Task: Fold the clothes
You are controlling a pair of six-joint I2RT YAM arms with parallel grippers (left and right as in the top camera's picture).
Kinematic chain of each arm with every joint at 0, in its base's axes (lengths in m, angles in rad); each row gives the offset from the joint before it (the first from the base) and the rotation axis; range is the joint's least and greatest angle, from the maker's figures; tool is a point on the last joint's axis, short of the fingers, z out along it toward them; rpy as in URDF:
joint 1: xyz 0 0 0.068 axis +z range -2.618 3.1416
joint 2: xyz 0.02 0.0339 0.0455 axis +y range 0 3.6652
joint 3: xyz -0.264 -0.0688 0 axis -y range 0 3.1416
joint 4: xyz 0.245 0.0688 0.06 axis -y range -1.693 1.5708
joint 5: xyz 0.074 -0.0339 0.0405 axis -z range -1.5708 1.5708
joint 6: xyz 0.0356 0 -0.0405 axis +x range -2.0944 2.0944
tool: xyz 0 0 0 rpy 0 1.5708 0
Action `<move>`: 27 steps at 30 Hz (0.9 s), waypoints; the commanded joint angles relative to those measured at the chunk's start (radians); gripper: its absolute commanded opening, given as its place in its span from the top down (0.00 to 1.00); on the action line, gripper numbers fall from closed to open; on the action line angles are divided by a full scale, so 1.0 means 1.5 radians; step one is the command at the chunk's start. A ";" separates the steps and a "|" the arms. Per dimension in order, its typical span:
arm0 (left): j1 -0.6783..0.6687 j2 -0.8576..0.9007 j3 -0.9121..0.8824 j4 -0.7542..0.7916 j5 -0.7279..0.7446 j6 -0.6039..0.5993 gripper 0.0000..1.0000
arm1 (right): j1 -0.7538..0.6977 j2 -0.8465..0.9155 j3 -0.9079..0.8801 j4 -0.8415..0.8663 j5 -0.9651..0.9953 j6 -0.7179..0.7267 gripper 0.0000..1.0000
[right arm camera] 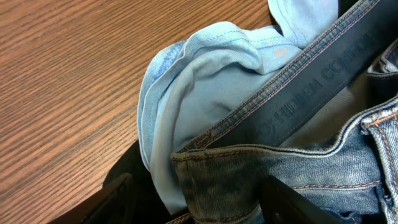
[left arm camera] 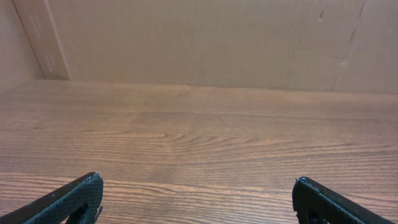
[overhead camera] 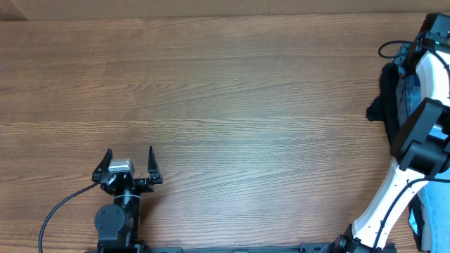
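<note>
While my left gripper point(overhead camera: 129, 152) sits at lower left, fingers spread wide over the bare table point(overhead camera: 232, 105), I see the clothes point(overhead camera: 392, 98) heaped at the right edge. On the right wrist view, my right gripper point(right arm camera: 196, 190) stands apart, straddling faded jeans point(right arm camera: 323, 168) beside a sky-blue garment point(right arm camera: 205, 81).

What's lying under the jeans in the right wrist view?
A light-blue garment bulges out from under the jeans, with black fabric showing below it beside the table. How far either runs beneath the denim is hidden.
</note>
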 commanded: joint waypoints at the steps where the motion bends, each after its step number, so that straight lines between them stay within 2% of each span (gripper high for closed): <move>1: -0.004 -0.006 -0.003 0.003 -0.006 0.015 0.00 | 0.004 0.007 -0.008 0.005 0.014 0.000 0.33; 20: -0.004 -0.006 -0.003 0.003 -0.006 0.015 0.00 | 0.003 0.047 -0.008 0.005 0.045 0.002 0.35; 21: -0.004 -0.006 -0.003 0.003 -0.006 0.015 0.00 | 0.003 0.047 -0.008 0.003 0.044 0.002 0.40; 22: -0.004 -0.006 -0.003 0.003 -0.006 0.015 0.00 | 0.003 0.047 -0.008 0.002 0.044 0.002 0.49; 24: -0.004 -0.006 -0.003 0.003 -0.006 0.015 0.00 | 0.003 0.047 -0.008 0.001 0.044 0.002 0.58; 27: -0.004 -0.006 -0.003 0.003 -0.006 0.015 0.00 | 0.003 0.047 -0.008 0.002 0.045 0.002 0.60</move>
